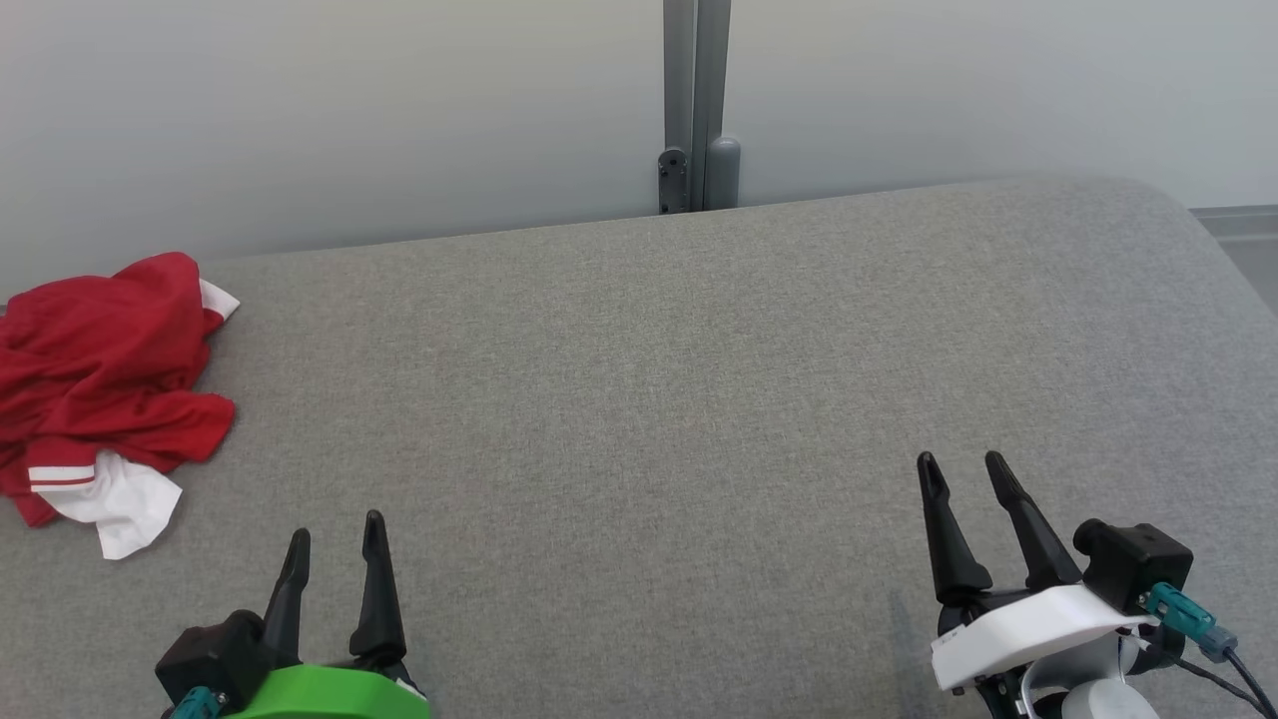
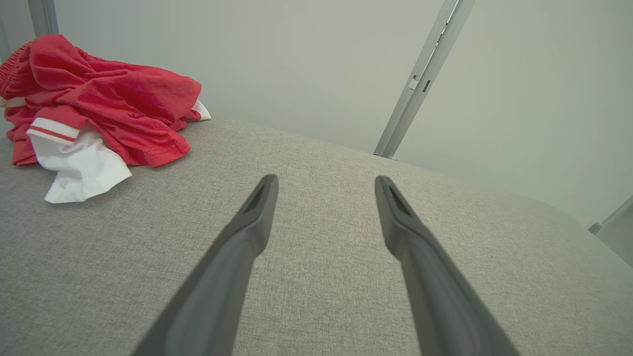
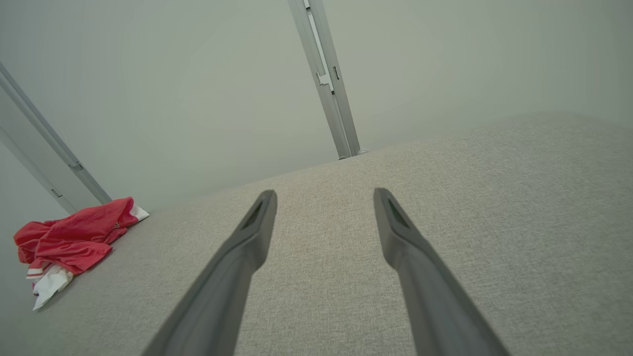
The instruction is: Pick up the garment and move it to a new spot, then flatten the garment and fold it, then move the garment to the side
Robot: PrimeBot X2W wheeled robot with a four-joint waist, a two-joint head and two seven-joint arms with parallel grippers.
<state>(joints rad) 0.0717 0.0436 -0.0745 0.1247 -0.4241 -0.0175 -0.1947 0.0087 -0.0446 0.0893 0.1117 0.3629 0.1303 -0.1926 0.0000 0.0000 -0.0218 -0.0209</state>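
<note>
The garment (image 1: 100, 379) is a crumpled red piece with white trim, bunched at the far left of the grey fabric surface (image 1: 639, 399). From the left wrist it shows at the upper left, garment (image 2: 104, 104), and from the right wrist at the far left, garment (image 3: 69, 242). My left gripper (image 1: 336, 534) hovers open near the front edge, to the right of and nearer than the cloth, holding nothing. Over at the lower right my right gripper (image 1: 963, 466) is also open and empty. In each wrist view the left gripper (image 2: 326, 180) and right gripper (image 3: 324, 194) show spread fingers over bare fabric.
A grey metal post (image 1: 696, 105) rises behind the surface's back edge against a pale wall. The surface rounds off at its far right corner (image 1: 1158, 200). A wide stretch of grey fabric lies between the two grippers.
</note>
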